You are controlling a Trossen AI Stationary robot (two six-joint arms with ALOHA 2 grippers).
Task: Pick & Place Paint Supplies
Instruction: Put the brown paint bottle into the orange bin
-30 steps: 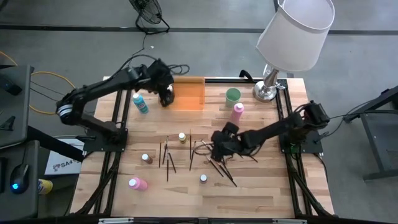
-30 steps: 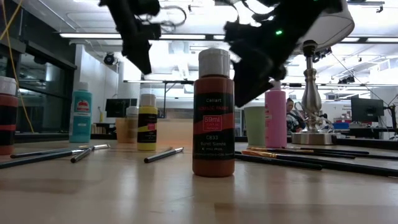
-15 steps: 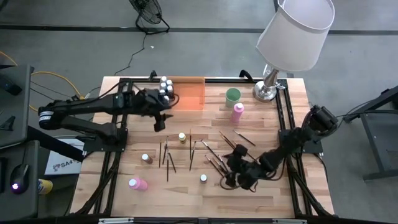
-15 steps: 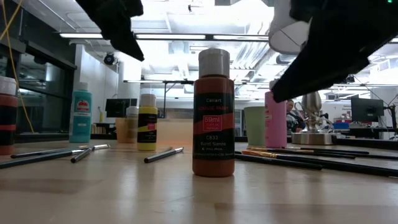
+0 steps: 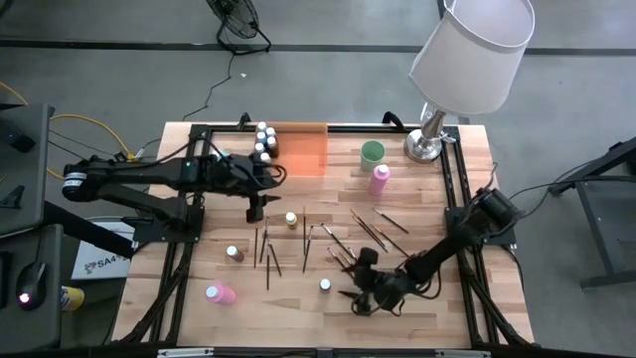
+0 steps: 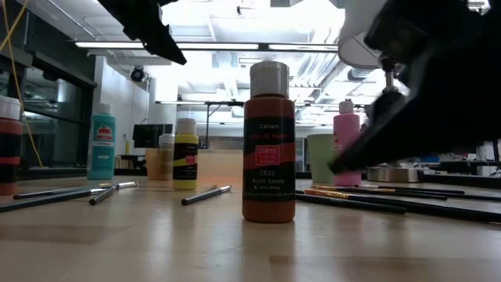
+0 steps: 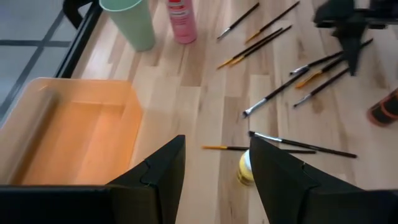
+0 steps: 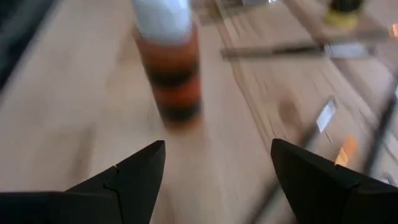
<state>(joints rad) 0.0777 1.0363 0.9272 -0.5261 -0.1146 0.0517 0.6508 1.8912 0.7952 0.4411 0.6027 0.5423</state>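
My right pincer (image 5: pixel 355 295) sits low at centre-bottom of the high view, released, facing a brown bottle (image 8: pixel 169 62) on the desk (image 5: pixel 437 313). My left pincer (image 5: pixel 256 204) hovers released left of centre, near the yellow bottle (image 5: pixel 291 220). Brushes (image 5: pixel 266 254) lie scattered mid-desk.

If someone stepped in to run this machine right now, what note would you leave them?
Left gripper: open, empty, above the yellow bottle, near the orange tray.
Right gripper: open, empty, low at the front of the table, facing the brown bottle.
Done: several white-capped bottles stand at the tray's left edge.
Left: yellow, brown bottles, another brown one, two pink ones, and brushes scattered mid-table. The green cup looks empty.
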